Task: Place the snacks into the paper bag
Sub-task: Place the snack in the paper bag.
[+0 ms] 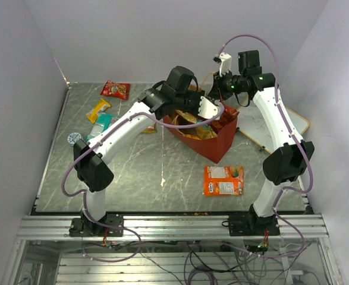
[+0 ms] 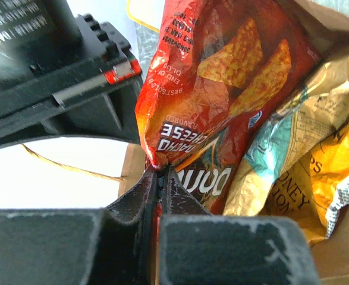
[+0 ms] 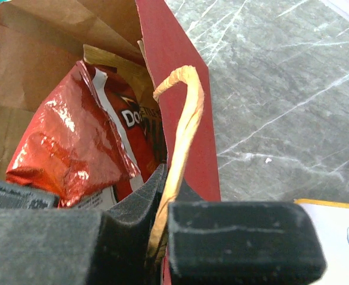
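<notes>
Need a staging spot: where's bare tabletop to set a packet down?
Bare: table between left arm and orange flat pack, front centre. Crowded: small packets far left, paper bag mid-table, white board right.

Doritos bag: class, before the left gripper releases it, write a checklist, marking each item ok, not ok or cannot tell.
1. Left gripper shut on Doritos bag edge: ok.
2. Doritos bag inside paper bag mouth: ok.
3. Right gripper pinching the handle: ok.
4. Room beside gold chip bag: cannot tell.
5. All snacks packed: not ok; orange flat pack lies on table.
</notes>
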`<action>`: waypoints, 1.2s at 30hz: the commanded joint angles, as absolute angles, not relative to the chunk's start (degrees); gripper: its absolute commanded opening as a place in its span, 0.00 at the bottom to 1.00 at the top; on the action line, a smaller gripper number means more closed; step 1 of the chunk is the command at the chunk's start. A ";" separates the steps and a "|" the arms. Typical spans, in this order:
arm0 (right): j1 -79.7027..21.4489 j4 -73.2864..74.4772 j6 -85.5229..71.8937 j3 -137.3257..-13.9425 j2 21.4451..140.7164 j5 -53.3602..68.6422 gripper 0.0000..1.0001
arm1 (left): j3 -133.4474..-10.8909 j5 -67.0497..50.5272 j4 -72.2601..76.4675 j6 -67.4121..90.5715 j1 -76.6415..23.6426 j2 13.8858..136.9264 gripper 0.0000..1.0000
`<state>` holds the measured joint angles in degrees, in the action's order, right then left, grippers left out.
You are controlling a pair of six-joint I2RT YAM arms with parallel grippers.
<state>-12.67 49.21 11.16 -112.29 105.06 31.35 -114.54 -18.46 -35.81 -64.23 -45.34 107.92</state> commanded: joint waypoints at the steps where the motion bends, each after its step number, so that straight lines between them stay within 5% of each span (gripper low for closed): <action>1: -12.76 48.21 10.81 -113.56 105.38 31.03 0.00 | -111.75 -22.21 -34.97 -68.10 -43.54 107.83 0.07; 8: -12.82 48.43 10.90 -113.99 105.93 31.01 0.00 | -103.42 -21.56 -35.19 -68.78 -43.38 104.99 0.11; 16: -12.76 48.19 10.90 -113.30 105.91 30.59 0.00 | -101.01 -19.23 -34.58 -66.54 -42.82 102.42 0.31; 21: -12.79 47.99 10.99 -112.52 105.74 30.56 0.00 | -102.85 -17.12 -34.21 -61.14 -42.74 101.16 0.57; 36: -12.74 47.88 10.46 -112.50 104.04 32.25 0.00 | -104.82 -10.97 -31.31 -30.30 -35.38 90.20 0.70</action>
